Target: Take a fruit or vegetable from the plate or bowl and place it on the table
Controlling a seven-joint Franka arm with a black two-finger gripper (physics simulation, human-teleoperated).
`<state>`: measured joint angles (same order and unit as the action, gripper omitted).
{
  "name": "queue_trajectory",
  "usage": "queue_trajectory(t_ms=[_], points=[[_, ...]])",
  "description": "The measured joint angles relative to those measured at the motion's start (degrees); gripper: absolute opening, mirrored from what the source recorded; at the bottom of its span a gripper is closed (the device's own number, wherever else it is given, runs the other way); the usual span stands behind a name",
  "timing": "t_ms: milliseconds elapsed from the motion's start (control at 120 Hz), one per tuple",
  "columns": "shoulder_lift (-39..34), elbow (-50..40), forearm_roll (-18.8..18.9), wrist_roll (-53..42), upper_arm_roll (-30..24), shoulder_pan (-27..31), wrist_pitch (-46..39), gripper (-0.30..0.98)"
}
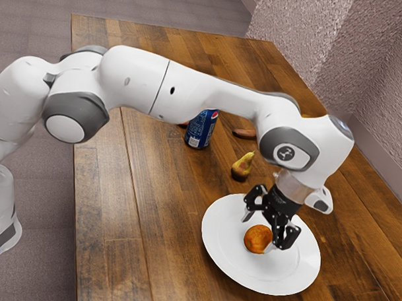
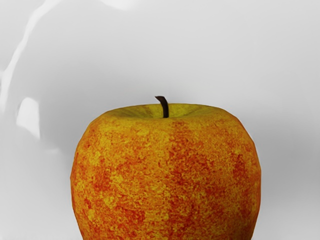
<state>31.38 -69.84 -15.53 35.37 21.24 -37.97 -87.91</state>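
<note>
Plate point(image 1: 220, 257) is sitting nearest, flat on the surface point(image 1: 106, 220). Apple point(image 1: 258, 240) is resting on the plate, around the middle, stem point(image 2: 164, 107) showing in the wrist view. Hand point(image 1: 258, 232) is hanging low at the apple, fingers standing wide, one on either side; not gripping, as far as the pictures are showing.

Handling, judging: apple is looking firm, moderately heavy, skin smooth and maybe slippery, bruising if squeezed hard. Round sides are calling for a grip at the widest part, fingers opposite; stem is offering nothing useful. A high pinch is risking a slip or a roll across the glossy plate. Rim is needing clearance on the way out, so straight lift first.

Farther off: pear point(image 1: 241, 166) is lying just beyond the plate, can point(image 1: 200, 129) is standing past it, brown thing point(image 1: 244, 133) is lying near the can. Pear and can are crowding that side; bare wood toward the exterior view's left is looking easier for set-down.
</note>
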Motion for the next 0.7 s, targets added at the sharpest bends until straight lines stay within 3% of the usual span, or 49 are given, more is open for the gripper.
queue_trajectory(t_ms=[700], points=[[2.3, 0.0, -0.1, 3.0, -0.1, 0.7, 0.2, 0.65]])
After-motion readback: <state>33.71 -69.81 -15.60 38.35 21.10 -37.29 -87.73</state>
